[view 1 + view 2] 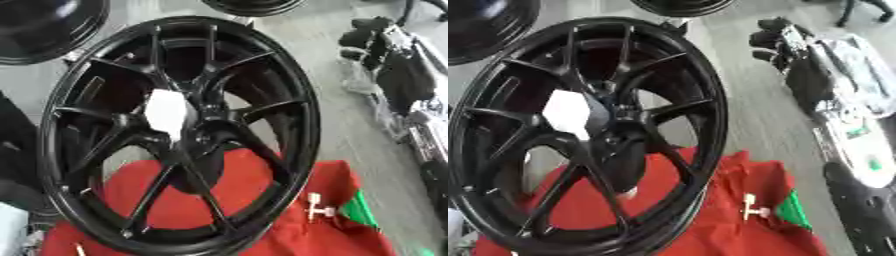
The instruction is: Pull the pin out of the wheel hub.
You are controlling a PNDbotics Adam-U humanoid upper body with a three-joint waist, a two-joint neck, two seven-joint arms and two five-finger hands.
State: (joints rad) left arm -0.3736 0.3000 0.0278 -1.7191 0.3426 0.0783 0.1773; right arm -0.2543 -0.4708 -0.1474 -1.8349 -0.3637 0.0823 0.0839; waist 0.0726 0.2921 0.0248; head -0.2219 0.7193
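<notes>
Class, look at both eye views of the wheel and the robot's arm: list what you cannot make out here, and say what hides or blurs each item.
1. Pin: no pin can be picked out at the wheel hub; a white patch covers the centre in both views.
2. Right hand: dark and blurred at upper right; its fingers cannot be read.
3. Left hand: in neither view.
4. Small pale object on the red cloth: too small to identify.
5. Wheel's lower rim: cut off by the bottom edge.

Black right robot hand (773, 42) on a black-and-silver arm (833, 100).
</notes>
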